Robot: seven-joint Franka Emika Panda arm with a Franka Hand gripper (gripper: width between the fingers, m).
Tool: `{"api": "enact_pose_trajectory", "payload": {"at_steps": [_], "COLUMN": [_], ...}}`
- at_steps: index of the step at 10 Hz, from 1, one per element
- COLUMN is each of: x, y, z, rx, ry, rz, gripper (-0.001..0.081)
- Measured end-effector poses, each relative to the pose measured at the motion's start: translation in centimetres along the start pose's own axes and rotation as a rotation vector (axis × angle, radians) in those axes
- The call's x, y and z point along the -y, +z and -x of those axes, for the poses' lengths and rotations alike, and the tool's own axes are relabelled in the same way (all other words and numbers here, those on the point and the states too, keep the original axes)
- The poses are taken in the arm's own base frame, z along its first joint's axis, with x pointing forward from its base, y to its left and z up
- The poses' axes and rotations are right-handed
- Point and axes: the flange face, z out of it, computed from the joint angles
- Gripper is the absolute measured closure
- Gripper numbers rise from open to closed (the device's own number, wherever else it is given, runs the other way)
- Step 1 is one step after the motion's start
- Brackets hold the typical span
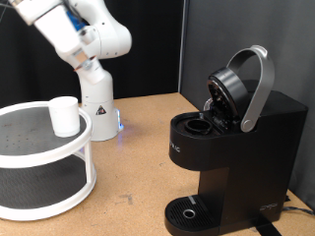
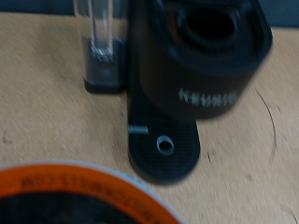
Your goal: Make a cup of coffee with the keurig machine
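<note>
The black keurig machine (image 1: pixel 231 147) stands at the exterior view's right with its silver-grey lid handle (image 1: pixel 258 88) raised and the pod chamber (image 1: pixel 202 126) open. Its round drip tray (image 1: pixel 187 211) is bare. The white cup (image 1: pixel 64 115) stands on the top tier of a white round stand (image 1: pixel 44 155) at the exterior view's left. The gripper shows at the exterior view's upper left; the arm (image 1: pixel 69 34) leaves the frame at the top left. The wrist view looks down on the keurig machine (image 2: pixel 201 65), its open chamber (image 2: pixel 213 26) and drip tray (image 2: pixel 165 145).
A blurred round thing with an orange rim (image 2: pixel 84 196) fills the wrist view's edge close to the camera. The machine's clear water tank (image 2: pixel 100 47) stands beside it. The arm's white domed base (image 1: pixel 96 108) stands behind the stand. The table is tan wood.
</note>
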Motion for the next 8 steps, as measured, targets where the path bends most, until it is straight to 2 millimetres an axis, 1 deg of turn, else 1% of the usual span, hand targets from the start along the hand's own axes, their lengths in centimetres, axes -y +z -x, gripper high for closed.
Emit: {"api": "enact_pose_trajectory", "payload": {"at_steps": [2, 3, 4, 6, 8], "x": [0.3, 0.1, 0.0, 0.1, 0.3], "y": [0.3, 0.7, 0.7, 0.6, 0.9], "z": [-2.8, -3.6, -3.5, -3.9, -5.5], "rx": [0.026, 0.042, 0.042, -0.042, -0.106], "ry": [-0.021, -0.010, -0.011, -0.035, -0.042], "rz": [-0.016, -0.012, -0.013, -0.046, -0.052], "gripper": [0.0378, 0.0378, 0.0378, 0.0378, 0.0378]}}
